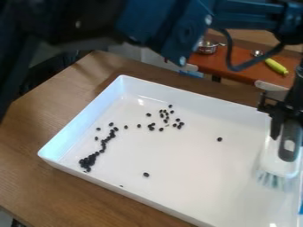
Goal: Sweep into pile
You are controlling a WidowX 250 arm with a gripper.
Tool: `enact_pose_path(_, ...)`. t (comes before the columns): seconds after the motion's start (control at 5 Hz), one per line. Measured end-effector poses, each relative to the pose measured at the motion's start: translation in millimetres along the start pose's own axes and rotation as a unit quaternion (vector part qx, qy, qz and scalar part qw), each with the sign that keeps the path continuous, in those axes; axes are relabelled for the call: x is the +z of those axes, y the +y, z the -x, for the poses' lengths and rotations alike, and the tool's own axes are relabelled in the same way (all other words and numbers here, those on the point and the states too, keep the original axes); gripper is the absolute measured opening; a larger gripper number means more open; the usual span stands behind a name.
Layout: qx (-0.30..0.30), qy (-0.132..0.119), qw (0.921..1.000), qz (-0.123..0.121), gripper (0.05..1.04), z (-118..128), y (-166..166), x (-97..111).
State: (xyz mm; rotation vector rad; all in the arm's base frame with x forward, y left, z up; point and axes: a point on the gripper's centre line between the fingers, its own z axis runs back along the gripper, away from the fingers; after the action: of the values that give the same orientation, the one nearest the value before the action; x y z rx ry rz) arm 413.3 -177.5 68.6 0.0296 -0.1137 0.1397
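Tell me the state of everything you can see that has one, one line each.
Hand: closed on the brush
Brush: held, bristles down, at the tray's right side in view
Beans: unpiled; a clump near the left corner, a trail, others scattered
Tray: on the table, holding the beans
Pot: upright
Yellow toy: lying down

We see small black beans (90,161) in the white tray (189,168): a dense clump near its left corner, a trail leading up from it, a loose scatter beyond and a few strays. Our brush (279,165), white-headed with a grey-and-white handle, stands roughly upright at the tray's right, bristles down.
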Motion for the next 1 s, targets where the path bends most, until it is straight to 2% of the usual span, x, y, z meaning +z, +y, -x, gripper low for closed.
enact_pose_path(0.4, 0.029, 0.017, 0.9994, -0.004, 0.491, -4.6, 52.8, -1.8)
enact_pose_path(1.0, 0.083, 0.018, 0.9963, -0.01, 0.491, -11.3, 109.2, -5.3)
